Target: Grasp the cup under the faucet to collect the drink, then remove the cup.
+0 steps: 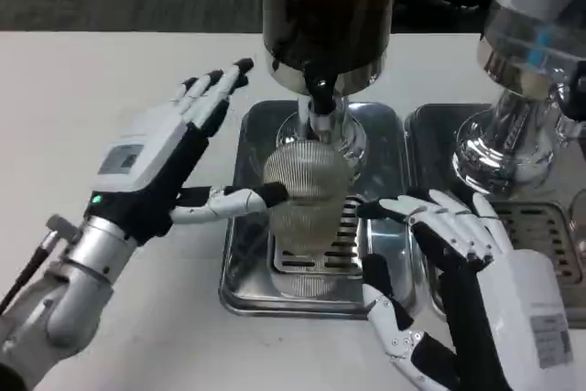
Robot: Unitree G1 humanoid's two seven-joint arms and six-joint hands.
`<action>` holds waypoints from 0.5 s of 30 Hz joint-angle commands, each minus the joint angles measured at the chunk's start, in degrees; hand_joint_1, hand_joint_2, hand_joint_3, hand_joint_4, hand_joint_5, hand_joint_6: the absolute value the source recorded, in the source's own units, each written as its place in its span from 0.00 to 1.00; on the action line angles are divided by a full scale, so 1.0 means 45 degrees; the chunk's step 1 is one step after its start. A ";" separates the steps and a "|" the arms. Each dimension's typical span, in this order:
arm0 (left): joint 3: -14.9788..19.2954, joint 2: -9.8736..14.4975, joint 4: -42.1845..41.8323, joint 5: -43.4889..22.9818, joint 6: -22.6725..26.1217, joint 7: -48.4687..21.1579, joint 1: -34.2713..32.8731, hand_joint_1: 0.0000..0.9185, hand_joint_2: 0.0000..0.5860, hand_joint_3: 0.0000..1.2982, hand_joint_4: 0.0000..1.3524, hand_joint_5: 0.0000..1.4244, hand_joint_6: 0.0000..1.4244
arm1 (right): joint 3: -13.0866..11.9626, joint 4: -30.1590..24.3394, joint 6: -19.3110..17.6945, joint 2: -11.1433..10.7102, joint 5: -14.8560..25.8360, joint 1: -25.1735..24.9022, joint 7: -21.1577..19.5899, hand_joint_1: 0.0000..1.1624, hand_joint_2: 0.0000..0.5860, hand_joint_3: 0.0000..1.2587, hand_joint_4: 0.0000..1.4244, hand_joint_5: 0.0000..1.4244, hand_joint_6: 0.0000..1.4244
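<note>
Head view: ribbed cup (307,194) is set under faucet (320,103), ungrasped; left hand (169,167) and right hand (449,263) are spread, empty.

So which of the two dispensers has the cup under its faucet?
The dark-filled dispenser at centre: the ribbed cup stands under its faucet; the clear one is farther right.
</note>
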 commanded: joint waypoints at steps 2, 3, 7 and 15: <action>0.0993 0.0750 -0.0733 -0.0743 -0.0720 -0.0337 0.0921 0.08 0.06 0.00 0.00 0.01 0.00 | -0.0083 0.0283 -0.0112 -0.0062 0.0131 -0.0265 -0.0067 0.33 0.85 0.35 0.25 0.19 0.07; 0.1187 0.0813 -0.0823 -0.0950 -0.0830 -0.0458 0.1071 0.08 0.06 0.00 0.00 0.00 0.00 | -0.0097 0.0369 -0.0149 -0.0079 0.0153 -0.0330 -0.0111 0.33 0.85 0.36 0.25 0.20 0.07; 0.2066 0.1271 -0.1642 -0.1613 -0.1442 -0.0823 0.1864 0.08 0.06 0.00 0.00 0.00 0.00 | -0.0149 0.0651 -0.0273 -0.0140 0.0245 -0.0594 -0.0252 0.33 0.85 0.36 0.25 0.21 0.07; 0.3906 0.2061 -0.3195 -0.3769 -0.2803 -0.2454 0.3176 0.07 0.07 0.00 0.00 0.00 0.00 | -0.0224 0.1160 -0.0476 -0.0200 0.0420 -0.1155 -0.0434 0.34 0.84 0.36 0.26 0.22 0.07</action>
